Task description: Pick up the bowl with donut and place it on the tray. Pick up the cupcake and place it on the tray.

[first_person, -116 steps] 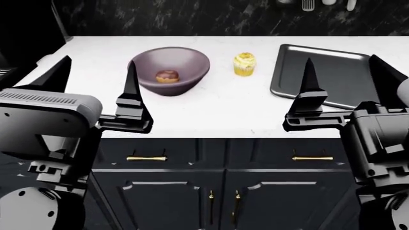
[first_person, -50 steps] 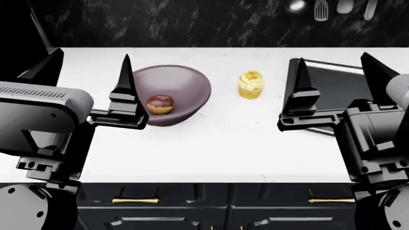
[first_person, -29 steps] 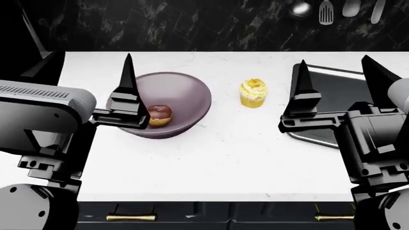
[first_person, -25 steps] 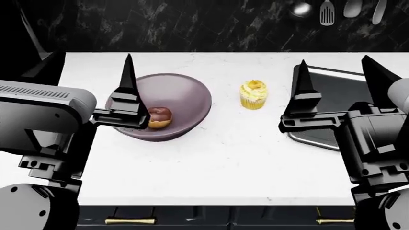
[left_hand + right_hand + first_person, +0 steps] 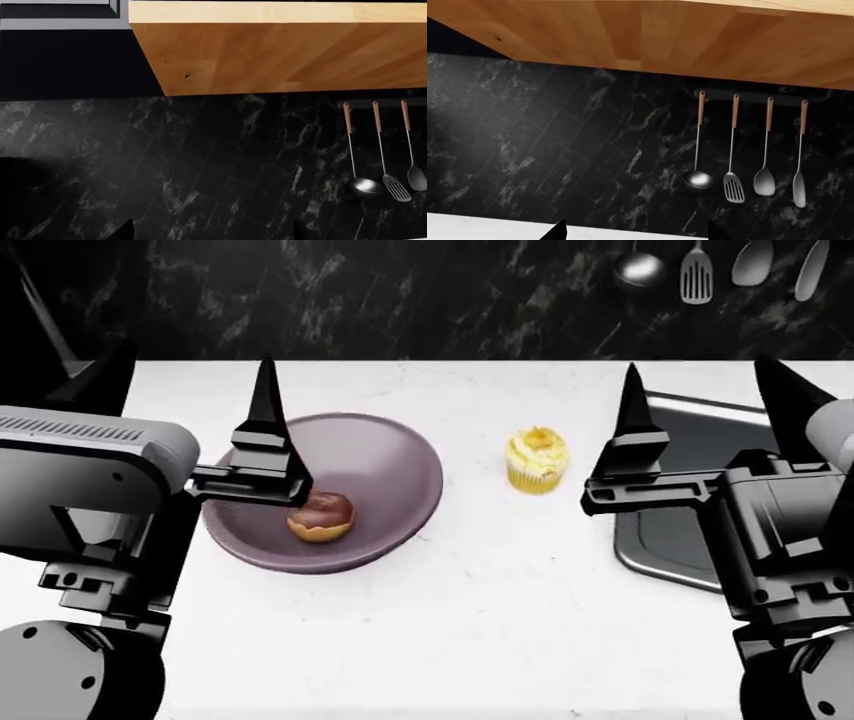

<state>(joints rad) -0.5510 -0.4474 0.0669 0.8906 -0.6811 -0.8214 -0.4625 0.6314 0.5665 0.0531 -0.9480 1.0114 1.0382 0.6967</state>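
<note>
On the white surface (image 5: 441,630), bowl (image 5: 387,475) and cupcake (image 5: 537,462) sit outside the tray (image 5: 667,540); both pincers, left (image 5: 180,420) and right (image 5: 701,415), stand apart, empty.

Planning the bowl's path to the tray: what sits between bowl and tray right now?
Head view: the cupcake stands on the white counter between the bowl and the tray, touching neither.
</note>
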